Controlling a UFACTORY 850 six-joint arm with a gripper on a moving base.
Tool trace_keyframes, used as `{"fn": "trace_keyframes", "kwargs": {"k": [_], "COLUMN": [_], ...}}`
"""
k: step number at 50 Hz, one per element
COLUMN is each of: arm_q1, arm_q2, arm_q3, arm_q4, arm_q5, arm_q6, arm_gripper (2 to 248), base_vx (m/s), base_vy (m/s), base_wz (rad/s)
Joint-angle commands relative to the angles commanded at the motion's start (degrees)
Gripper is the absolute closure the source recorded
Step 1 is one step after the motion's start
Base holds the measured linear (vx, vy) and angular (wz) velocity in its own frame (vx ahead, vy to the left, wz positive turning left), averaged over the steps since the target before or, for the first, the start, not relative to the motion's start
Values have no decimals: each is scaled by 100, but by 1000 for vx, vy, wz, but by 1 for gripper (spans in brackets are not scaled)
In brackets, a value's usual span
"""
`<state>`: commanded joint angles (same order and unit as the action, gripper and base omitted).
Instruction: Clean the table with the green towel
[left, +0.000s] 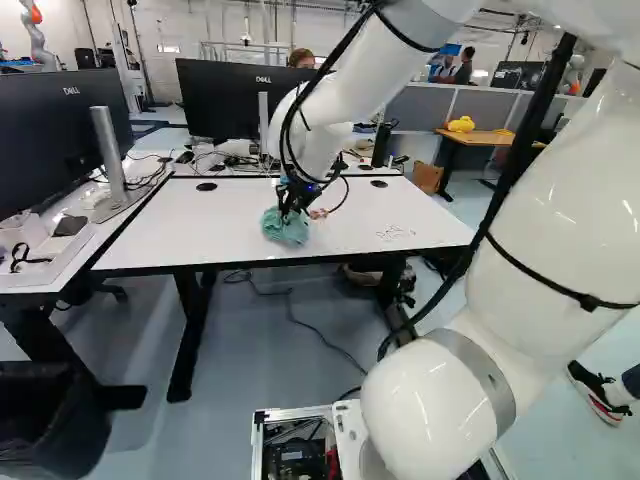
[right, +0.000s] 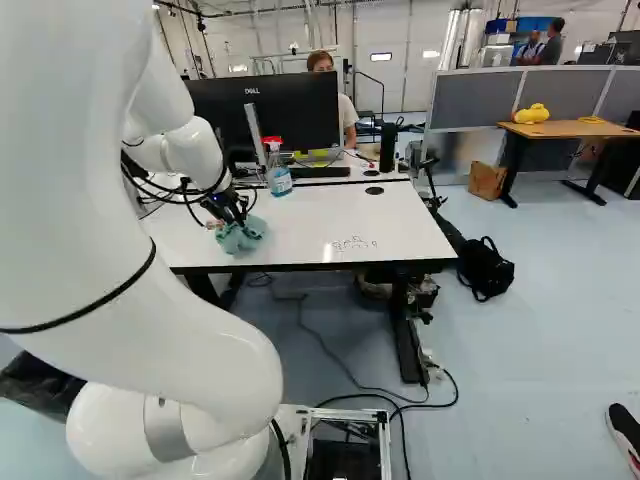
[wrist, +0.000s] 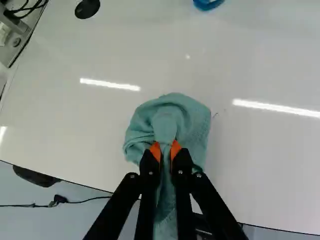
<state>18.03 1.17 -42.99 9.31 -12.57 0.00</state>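
Your big white arm (right: 190, 340) is reaching out over the counter (wrist: 75, 130). At its end, your fingers (wrist: 165, 147) are pinching the green towel (wrist: 192, 125) between their orange pads. The towel is bunching up under them and spreading out a bit past the tips (it is looking like a squashed flower). It is resting on the white top, close to the front edge, and a bit of it is trailing back between the fingers.

You are probably working on the wiping part now. For a good wipe, you are wanting the towel flat and wide on the top, with only a soft push. If you are pressing too hard, the hard tips may be scraping. If you are lifting, the towel may be missing the dirt. Near the front edge, you are needing short, slow rubs, so the towel is not slipping off.

Dark scribbles (right: 355, 243) are waiting to the right of the towel, so that spot is likely needing the most rubs. They are looking like handwriting, but they are too small for reading. Farther back, a spray bottle (right: 279, 178) is standing with a label on it, so you are needing to stop short of bumping it. Behind that, a black screen (right: 270, 115) is showing small pale letters.
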Motion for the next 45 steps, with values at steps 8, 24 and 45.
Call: {"fn": "trace_keyframes", "kwargs": {"k": [8,24,45], "arm_q1": [-176,-546,-988], "arm_q2": [-63,-195,-444], "arm_q3": [-64,-197,-456], "arm_q4": [0,0,0], "arm_q5": [0,0,0], "arm_q6": [0,0,0], "arm_gripper": [208,208,208], "base_vx": [0,0,0], "base_vy": [0,0,0], "base_wz": [0,0,0]}}
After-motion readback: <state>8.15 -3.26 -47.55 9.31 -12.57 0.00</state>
